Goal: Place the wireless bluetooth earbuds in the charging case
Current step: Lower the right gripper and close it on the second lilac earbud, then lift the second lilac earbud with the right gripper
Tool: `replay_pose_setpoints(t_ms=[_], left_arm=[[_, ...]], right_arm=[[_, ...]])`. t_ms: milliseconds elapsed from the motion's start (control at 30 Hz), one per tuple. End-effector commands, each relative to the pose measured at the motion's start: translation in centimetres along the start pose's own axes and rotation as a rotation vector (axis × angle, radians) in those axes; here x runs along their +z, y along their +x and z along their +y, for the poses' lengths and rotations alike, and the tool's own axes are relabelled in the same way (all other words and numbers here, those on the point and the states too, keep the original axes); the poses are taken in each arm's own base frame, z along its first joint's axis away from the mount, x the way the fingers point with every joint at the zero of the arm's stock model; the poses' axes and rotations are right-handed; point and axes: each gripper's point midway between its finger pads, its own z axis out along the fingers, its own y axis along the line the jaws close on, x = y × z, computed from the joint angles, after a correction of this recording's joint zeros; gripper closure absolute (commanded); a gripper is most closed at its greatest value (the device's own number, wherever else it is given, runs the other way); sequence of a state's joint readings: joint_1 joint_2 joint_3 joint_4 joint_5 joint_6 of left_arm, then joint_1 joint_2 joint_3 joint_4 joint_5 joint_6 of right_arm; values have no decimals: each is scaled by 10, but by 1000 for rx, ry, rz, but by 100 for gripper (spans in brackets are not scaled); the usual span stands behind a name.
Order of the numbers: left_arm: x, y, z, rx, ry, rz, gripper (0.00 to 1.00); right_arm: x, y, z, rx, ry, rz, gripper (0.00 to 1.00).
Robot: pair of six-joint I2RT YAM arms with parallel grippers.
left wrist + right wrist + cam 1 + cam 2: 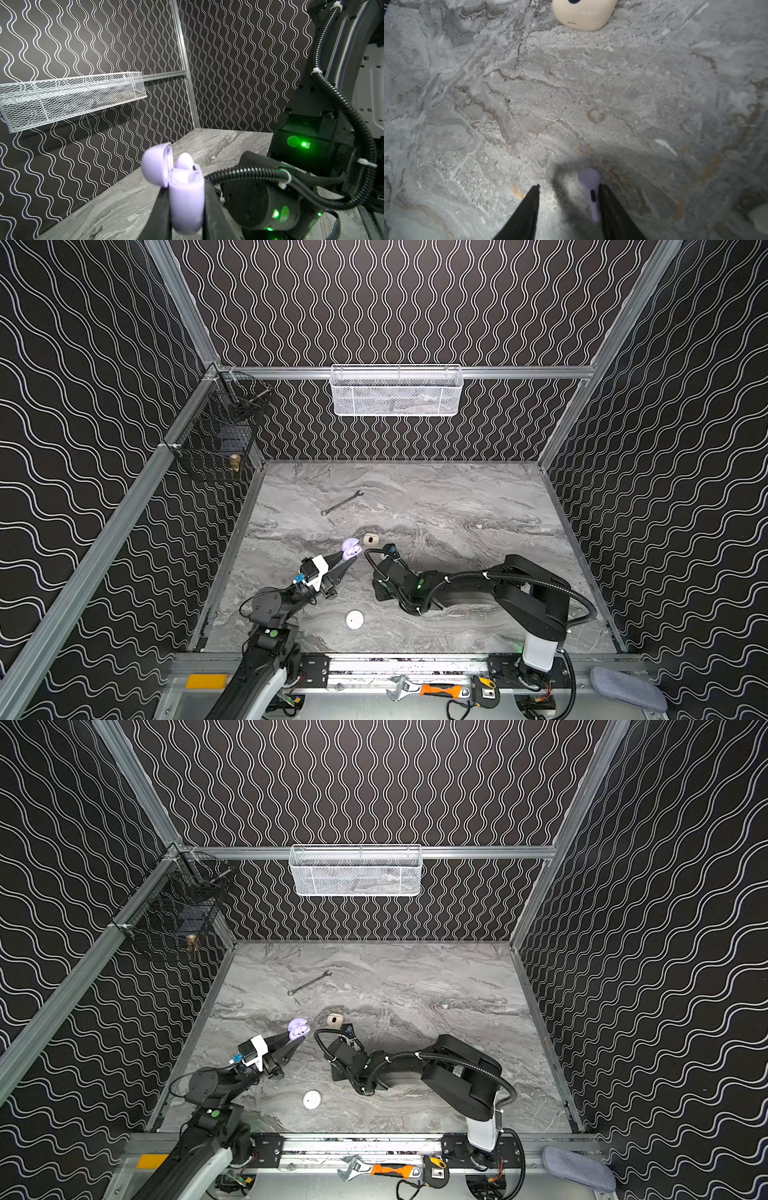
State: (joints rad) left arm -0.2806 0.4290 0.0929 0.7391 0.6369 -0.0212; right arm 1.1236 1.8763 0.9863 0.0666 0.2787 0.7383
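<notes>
My left gripper (185, 187) is shut on a pale lilac charging case (186, 203), held off the table with its lid (158, 164) swung open. One lilac earbud (185, 161) sits in the case. Both top views show the case (350, 548) (298, 1029) at the left gripper's tips, left of centre. In the right wrist view my right gripper (570, 186) points down at the table with its jaws apart. A second lilac earbud (589, 180) lies on the marble between them, its stem against one finger (610, 203) and well clear of the other.
A beige closed case (371, 539) (584, 15) lies just beyond the right gripper. A white round disc (354, 619) lies near the front and a wrench (342, 503) farther back. A white mesh basket (397, 391) and a black wire basket (216, 435) hang on the walls.
</notes>
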Motion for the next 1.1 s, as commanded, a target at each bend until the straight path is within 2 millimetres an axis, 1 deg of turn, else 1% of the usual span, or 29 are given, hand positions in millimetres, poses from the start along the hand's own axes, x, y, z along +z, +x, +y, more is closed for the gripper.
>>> replay_pose_setpoints(t_ms=[0, 67, 100, 267, 367, 433, 533, 800, 1067], left_arm=[[2, -8, 0, 17, 4, -19, 100], [2, -8, 1, 15, 3, -19, 100], [2, -7, 1, 15, 5, -18, 100], [3, -7, 1, 10, 4, -18, 100], [3, -4, 8, 6, -37, 7, 100], [2, 1, 15, 2, -74, 42, 100], [0, 4, 22, -3, -122, 65, 100], [-4, 2, 24, 2, -146, 61, 100], [-4, 3, 24, 0, -150, 62, 100]], right_arm=[[1, 11, -20, -37, 88, 41, 52], [0, 12, -25, -50, 114, 41, 52], [-1, 4, -19, -49, 110, 23, 52], [-3, -2, -25, -79, 164, 12, 53], [-5, -5, -23, -94, 169, 15, 54], [2, 2, -25, -110, 181, 40, 56], [5, 5, -23, -120, 174, 54, 57], [11, 8, -19, -145, 187, 79, 62], [10, 10, -18, -156, 200, 79, 70]])
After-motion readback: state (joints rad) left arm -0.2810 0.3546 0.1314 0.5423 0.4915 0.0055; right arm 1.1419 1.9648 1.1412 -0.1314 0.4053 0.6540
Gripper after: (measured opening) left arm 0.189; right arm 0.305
